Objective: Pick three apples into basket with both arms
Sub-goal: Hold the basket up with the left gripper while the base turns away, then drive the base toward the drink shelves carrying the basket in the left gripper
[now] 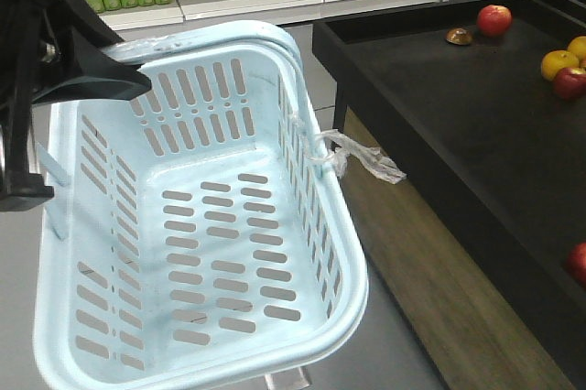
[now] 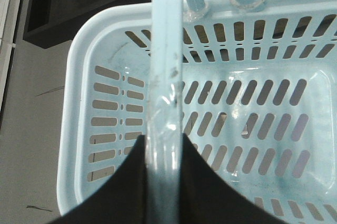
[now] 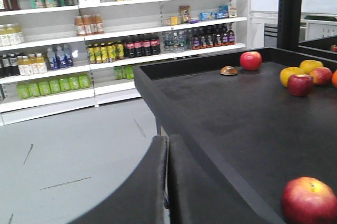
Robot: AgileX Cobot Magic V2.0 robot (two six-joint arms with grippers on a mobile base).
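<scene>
Barely begun, by the look of it: nothing inside the basket [image 1: 352, 253], all three apples left to fetch.

Largest first. Black counter [image 1: 439, 115], to the right of the basket and apart from it, carrying all the fruit.

Basket next: pale blue-white plastic, slotted bottom and walls, held up tilted beside the counter, bare inside in both the front view and the left wrist view. Gripped by the handle [image 2: 166, 50] in the left claw [image 2: 164, 148], black fingers [image 2: 116, 192] closed on either side of the bar.

Right claw [image 3: 167, 145] shut on nothing, fingers pressed together, hovering off the counter's near corner.

Then the apples, round, dark red with yellow-green patches:
- one [image 3: 308, 200] nearest the right claw, close to the counter's near edge
- one [image 3: 300, 84] farther back, just beside a yellow fruit [image 3: 291, 74]
- one [image 3: 251, 60] at the far end, near a small brown object [image 3: 229, 70] too small to identify

Smooth, firm-looking skins; likely to roll if nudged, so best taken squarely across the middle.

Smallest: clear plastic scrap [image 1: 352, 157], trailing from the basket's right rim toward the counter.
</scene>
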